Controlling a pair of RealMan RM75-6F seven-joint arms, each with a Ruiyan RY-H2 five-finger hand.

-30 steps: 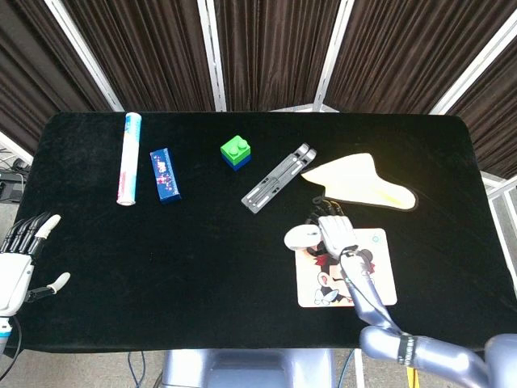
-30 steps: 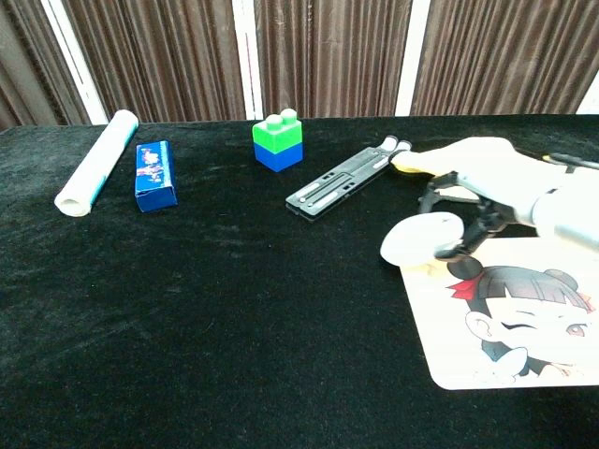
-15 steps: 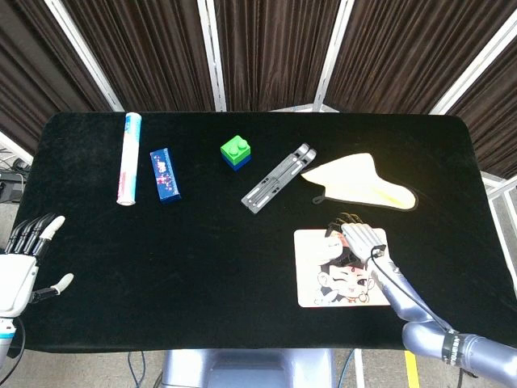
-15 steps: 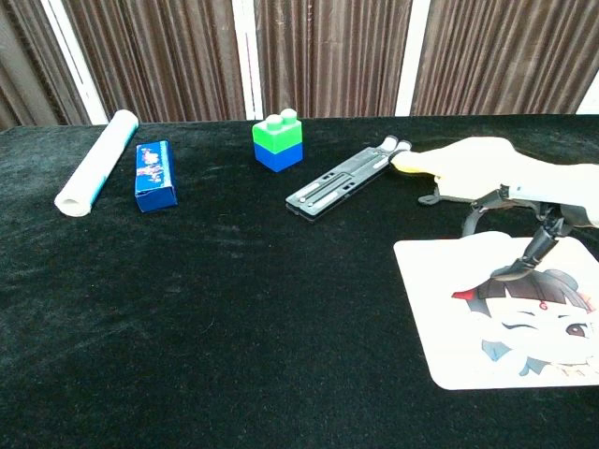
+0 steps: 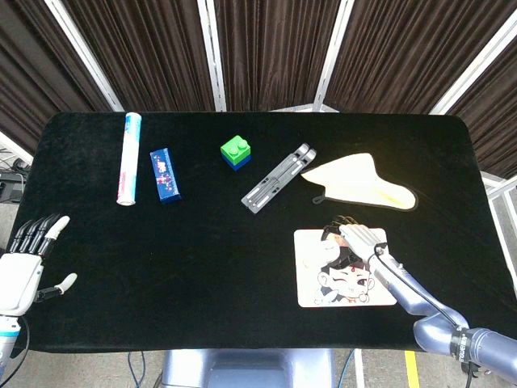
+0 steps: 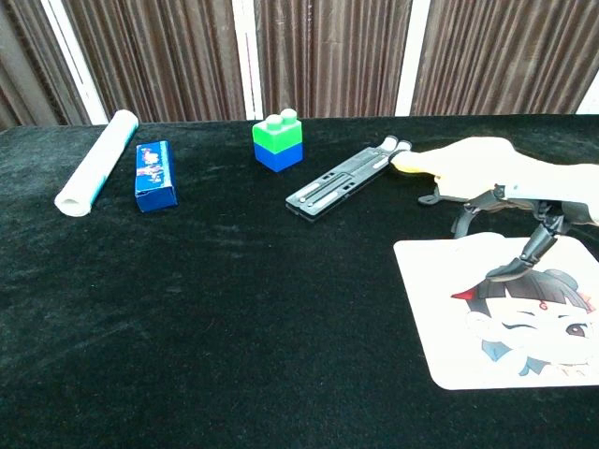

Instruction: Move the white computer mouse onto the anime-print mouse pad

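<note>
Right hand cups the mouse over the pad; I'd say release comes next.

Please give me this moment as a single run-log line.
right robot hand: beside white mouse, on anime mouse pad | grasp: unclear | left robot hand: open, idle

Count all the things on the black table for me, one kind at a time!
Tube: 1
Blue box: 1
Toy brick: 1
Grey folding stand: 1
Yellow cloth: 1
Mouse pad: 1
Mouse: 1, mostly in view beside the right hand
Total: 7
</note>
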